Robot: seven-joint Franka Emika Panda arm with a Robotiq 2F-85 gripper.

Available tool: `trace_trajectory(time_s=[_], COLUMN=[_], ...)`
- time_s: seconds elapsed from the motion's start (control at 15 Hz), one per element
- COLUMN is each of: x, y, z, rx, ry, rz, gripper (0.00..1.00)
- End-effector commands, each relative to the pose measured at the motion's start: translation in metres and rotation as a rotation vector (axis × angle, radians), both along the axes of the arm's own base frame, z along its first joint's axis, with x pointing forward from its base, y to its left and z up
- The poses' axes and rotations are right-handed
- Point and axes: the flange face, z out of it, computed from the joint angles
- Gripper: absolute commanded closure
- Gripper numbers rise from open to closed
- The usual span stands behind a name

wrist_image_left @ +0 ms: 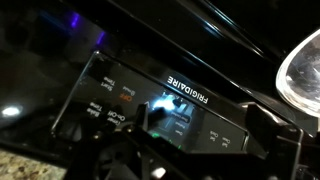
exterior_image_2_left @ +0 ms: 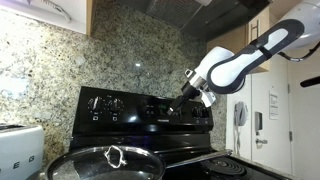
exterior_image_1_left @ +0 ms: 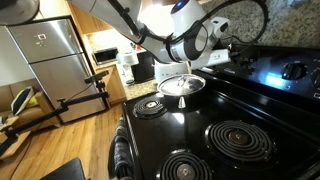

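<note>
The wrist view is dark and a bit fuzzy. Small letters glow on the control panel (wrist_image_left: 185, 98) just ahead of the pincer (wrist_image_left: 150, 158), which is a black blur. The glass lid (wrist_image_left: 303, 68) off to its side shines very white. Both exterior views are bright, with shiny spots on the stove top (exterior_image_1_left: 235, 120) below the pincer
</note>
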Motion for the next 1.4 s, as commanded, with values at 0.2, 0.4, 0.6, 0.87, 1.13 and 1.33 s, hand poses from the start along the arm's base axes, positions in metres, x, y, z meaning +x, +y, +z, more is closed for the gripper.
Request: trace_trajectory(time_s=[0.2,0.4,0.6,0.87,1.13,1.33], x=[0.016,0.019,0.023,0.021,0.022,0.022], y=[-0.012,-0.016,-0.017,-0.016,-0.017,-0.017], z=[-0.005,-0.002,0.001,-0.001,-0.001,-0.001], rx=[-0.044,-0.07,-0.098,-0.086,-0.086,-0.086], ry=[-0.081,-0.118,-0.14,-0.112,-0.114,-0.115], rz=[0.102,0.134,0.163,0.147,0.147,0.147], gripper=[0.0,0.0,0.0,0.0,0.0,0.0])
